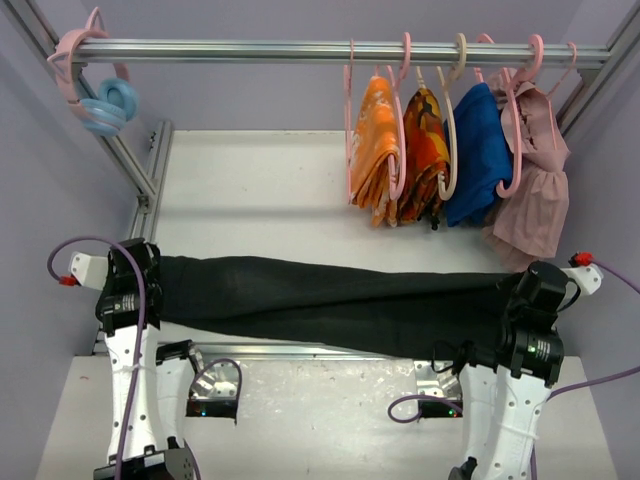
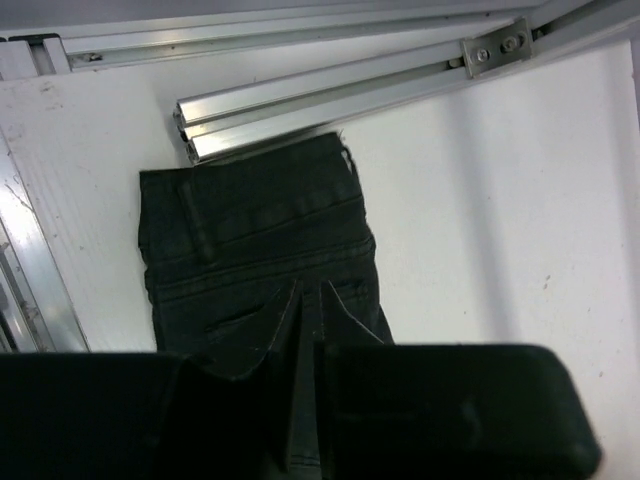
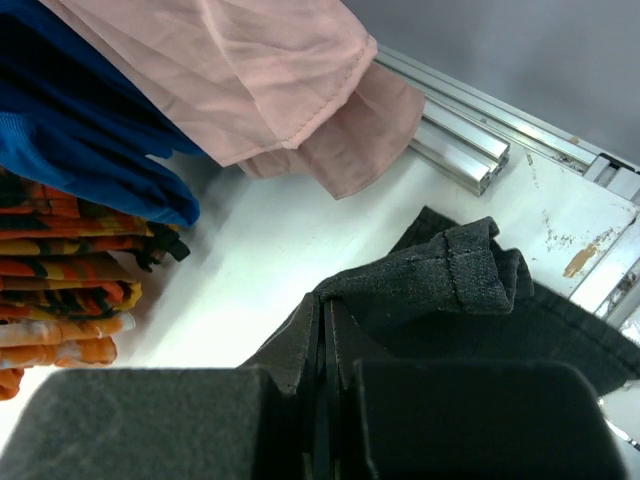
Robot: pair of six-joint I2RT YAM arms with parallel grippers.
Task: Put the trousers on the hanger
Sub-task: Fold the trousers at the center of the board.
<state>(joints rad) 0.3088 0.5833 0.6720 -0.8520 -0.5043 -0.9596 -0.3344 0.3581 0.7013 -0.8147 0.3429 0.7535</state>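
Note:
The black trousers (image 1: 330, 300) lie stretched out in a long band across the table's near side, between my two grippers. My left gripper (image 1: 152, 276) holds the waistband end; in the left wrist view its fingertips (image 2: 310, 290) pinch a ridge of the trousers (image 2: 255, 230) just below the waistband. My right gripper (image 1: 516, 292) holds the leg end, and in the right wrist view its gripper (image 3: 325, 300) is shut on a raised fold of the trousers (image 3: 470, 270) beside the hem. A bare pale pink hanger (image 1: 66, 52) hangs near the middle of the rail.
A metal rail (image 1: 250, 50) spans the back. On its right part hang orange patterned cloths (image 1: 400, 150), a blue garment (image 1: 478, 150) and a pink garment (image 1: 535, 190). A pair of pink headphones with pale blue ear cushions (image 1: 108, 105) hangs at the rail's left end. Aluminium frame bars (image 2: 330, 95) edge the table.

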